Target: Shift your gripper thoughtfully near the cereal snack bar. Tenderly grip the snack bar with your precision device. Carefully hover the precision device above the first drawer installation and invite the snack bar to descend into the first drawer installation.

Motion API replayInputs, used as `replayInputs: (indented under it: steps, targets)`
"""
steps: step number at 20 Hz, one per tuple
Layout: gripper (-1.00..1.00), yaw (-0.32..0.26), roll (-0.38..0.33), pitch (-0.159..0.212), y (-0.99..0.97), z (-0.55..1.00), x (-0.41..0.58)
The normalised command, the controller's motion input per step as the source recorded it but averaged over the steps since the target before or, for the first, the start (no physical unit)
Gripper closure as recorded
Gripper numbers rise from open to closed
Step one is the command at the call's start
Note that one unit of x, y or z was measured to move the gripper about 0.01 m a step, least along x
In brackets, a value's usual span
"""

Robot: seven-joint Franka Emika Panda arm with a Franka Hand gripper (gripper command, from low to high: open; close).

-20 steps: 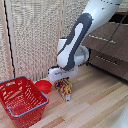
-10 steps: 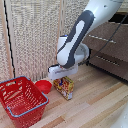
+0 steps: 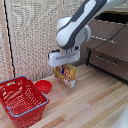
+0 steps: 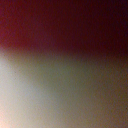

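Pale wooden flooring is shown in the exterior view, backed by a light woven panel wall. A brown wooden cabinet is seen at the exterior view's right, where the first drawer installation is set above the lower drawer, each fitted with a long thin silver bar handle. A bulky white and grey robot arm is extended from the upper right down toward the floor. The gripper is positioned directly over the cereal snack bar, and its white block-shaped head is seen against the packet's top edge. The fingers are hidden behind the head and the packet, but the packet is held between them. The cereal snack bar is shown upright with its lower edge clear of the floor. It is placed well apart from the cabinet, toward the exterior view's left of it. A small red bowl is seen near the packet on the exterior view's left, and a red wire basket is set just beside that bowl. Only a blur of dark red above pale grey-green is given by the wrist view, and nothing can be identified in it.
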Motion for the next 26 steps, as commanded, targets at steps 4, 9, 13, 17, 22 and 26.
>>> replayInputs:
  steps: [4,9,13,17,22,26]
  targets:
    - [1.00,0.000,-0.003,0.040,-0.04,1.00,0.478]
    - [1.00,0.000,-0.035,0.011,-0.06,1.00,0.402]
    - [1.00,0.000,-0.044,0.010,-0.12,1.00,0.362]
    - [1.00,0.000,-0.013,0.001,-0.27,1.00,0.359]
    - [1.00,0.009,0.000,0.013,-0.35,1.00,0.392]
    - [1.00,0.000,0.000,0.002,-0.42,1.00,0.294]
